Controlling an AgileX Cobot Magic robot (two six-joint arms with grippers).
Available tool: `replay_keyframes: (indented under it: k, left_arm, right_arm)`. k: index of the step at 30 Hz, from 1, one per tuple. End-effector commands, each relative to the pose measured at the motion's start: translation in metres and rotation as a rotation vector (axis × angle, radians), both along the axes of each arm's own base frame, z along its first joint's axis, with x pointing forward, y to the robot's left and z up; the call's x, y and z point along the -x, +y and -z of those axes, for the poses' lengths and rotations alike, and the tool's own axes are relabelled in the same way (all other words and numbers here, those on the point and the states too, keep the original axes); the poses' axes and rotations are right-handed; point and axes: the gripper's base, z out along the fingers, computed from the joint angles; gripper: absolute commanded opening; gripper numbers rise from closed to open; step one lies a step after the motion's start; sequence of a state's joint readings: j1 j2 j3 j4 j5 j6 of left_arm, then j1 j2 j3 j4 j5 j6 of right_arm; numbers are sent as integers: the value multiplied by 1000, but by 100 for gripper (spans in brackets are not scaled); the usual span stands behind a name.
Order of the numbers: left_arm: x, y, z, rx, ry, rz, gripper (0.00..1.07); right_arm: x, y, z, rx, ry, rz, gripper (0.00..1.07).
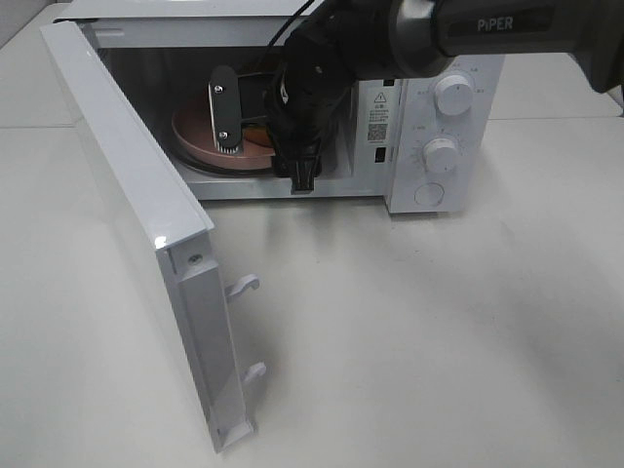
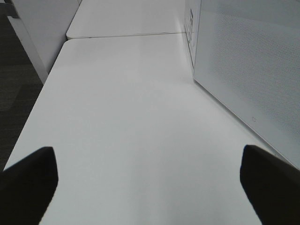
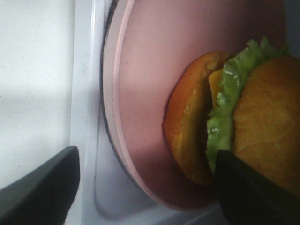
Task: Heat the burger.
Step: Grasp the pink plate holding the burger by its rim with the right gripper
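Right claw [image 3: 147, 187] of mine hangs spread (jaws wide) inside the microwave [image 1: 429, 117] over the burger [image 3: 243, 117]; door [image 1: 146, 224] out toward seven o'clock.

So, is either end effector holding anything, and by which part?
Nothing is held. The left end effector is open above the table; the right end effector is open over the pink plate and burger in the microwave.

1. A white counter [image 1: 439, 341] is spreading across the scene, catching soft, even light.
2. A second counter section [image 2: 126, 16] is butting against it along a thin seam.
3. Dark floor [image 2: 16, 84] is showing beside a white panel [image 2: 47, 33].
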State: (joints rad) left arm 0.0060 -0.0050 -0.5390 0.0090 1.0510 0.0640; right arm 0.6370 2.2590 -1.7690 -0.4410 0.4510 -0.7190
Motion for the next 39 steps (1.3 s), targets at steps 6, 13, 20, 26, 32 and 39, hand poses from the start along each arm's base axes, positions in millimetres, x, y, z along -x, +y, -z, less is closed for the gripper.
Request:
replay_keyframes:
  k: [6,13,20,26,32,39]
  left_arm:
    - [2,0,-1,0,-30,-5,98]
    - [2,1,-1,-9,-30,-11,98]
    - [2,4,-1,-34,-32,-30,98]
    - [2,5,-2,-51,-33,-42,98]
    - [2,5,-2,-51,-33,-42,98]
    - [2,6,-2,-60,-33,-49,98]
  right_arm:
    - [7,17,19,7,26,-28,76]
    - [6,26,23,-6,24,-38,76]
    - [6,31,24,-18,24,-41,76]
    - [6,31,24,-18,25,-40,68]
    - [6,31,24,-25,28,-32,47]
    - [7,30,25,-18,41,-21,6]
